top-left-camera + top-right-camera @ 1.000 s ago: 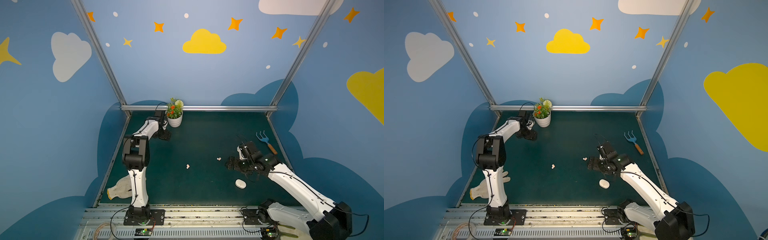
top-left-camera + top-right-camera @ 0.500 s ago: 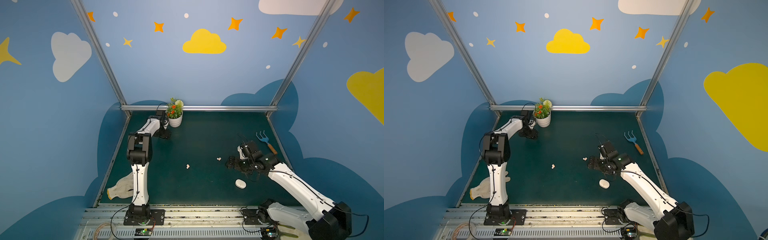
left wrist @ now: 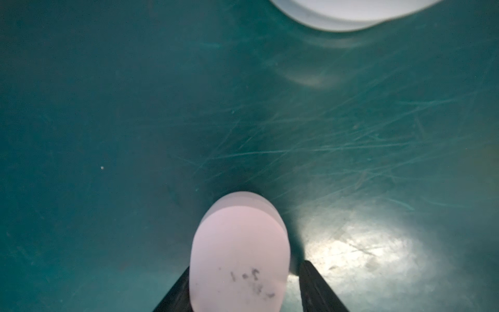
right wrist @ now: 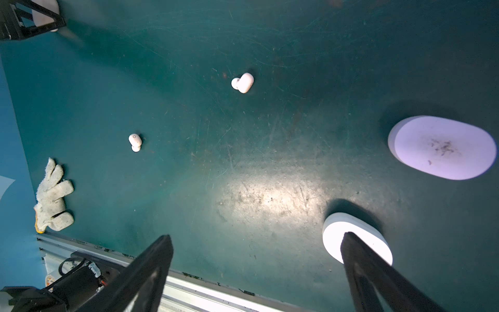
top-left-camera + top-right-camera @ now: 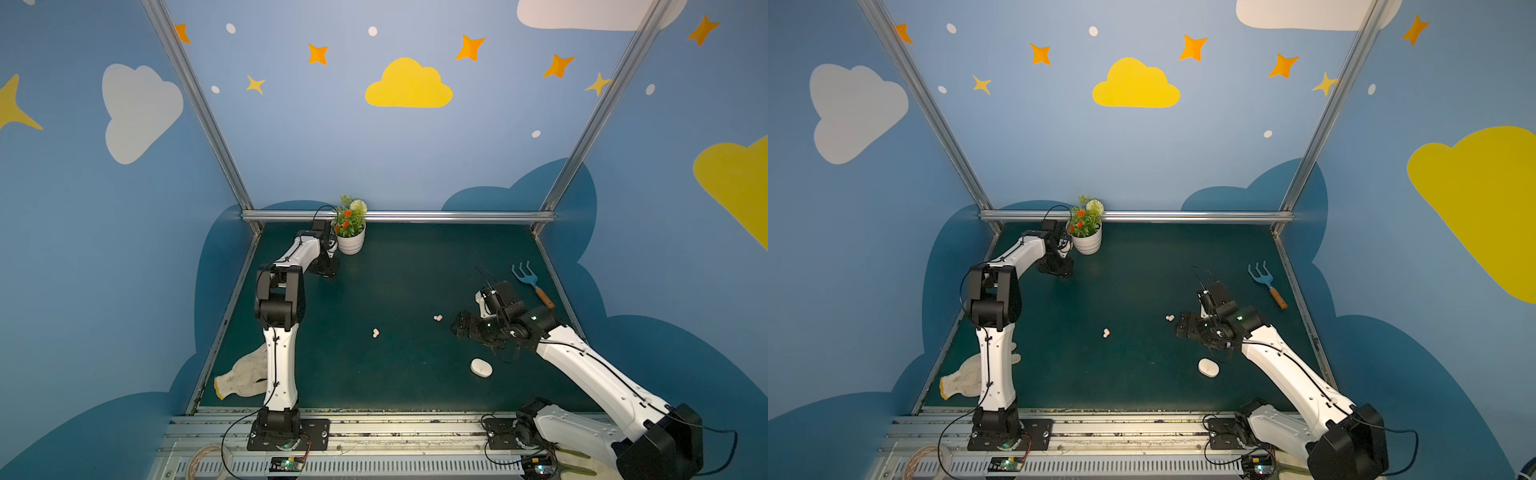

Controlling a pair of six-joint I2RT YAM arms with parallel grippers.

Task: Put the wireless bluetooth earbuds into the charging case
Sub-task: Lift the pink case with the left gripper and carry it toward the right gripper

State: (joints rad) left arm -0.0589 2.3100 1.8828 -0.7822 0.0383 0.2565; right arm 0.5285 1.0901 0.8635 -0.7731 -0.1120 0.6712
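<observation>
Change since a second before: we saw the left arm's elbow swing slightly toward the middle, while the left gripper (image 3: 245, 266) stayed low by the flower pot (image 5: 351, 243); nothing lying on the surface (image 5: 395, 282) shifted.
Left gripper: it straddled the pink case (image 3: 239, 243). One finger lay against the case's side and the other stood just beside it, with a thin bright sliver between. We could not tell whether it was clenched on the case.
Pink case: it lay flat on the surface at the back left, near the flower pot's white wall.
Right gripper (image 4: 256, 236): released, with its fingers spread wide above the surface on the right side.
White case (image 5: 481, 368): closed and flat on the surface. In the right wrist view one finger crossed it, and we could not tell if they touched.
Lilac case (image 4: 442, 147): closed and scuffed with dark marks, near the white case; we saw it only in the right wrist view.
Left earbud (image 5: 375, 332): loose on the surface near the middle.
Right earbud (image 5: 437, 318): loose on the surface near the right gripper, apart from the left earbud; both lay outside the cases.
Glove (image 5: 245, 378): crumpled at the front left edge, partly behind the left arm.
Rake (image 5: 532, 282): blue head and wooden handle, by the right edge, well apart from the earbuds.
</observation>
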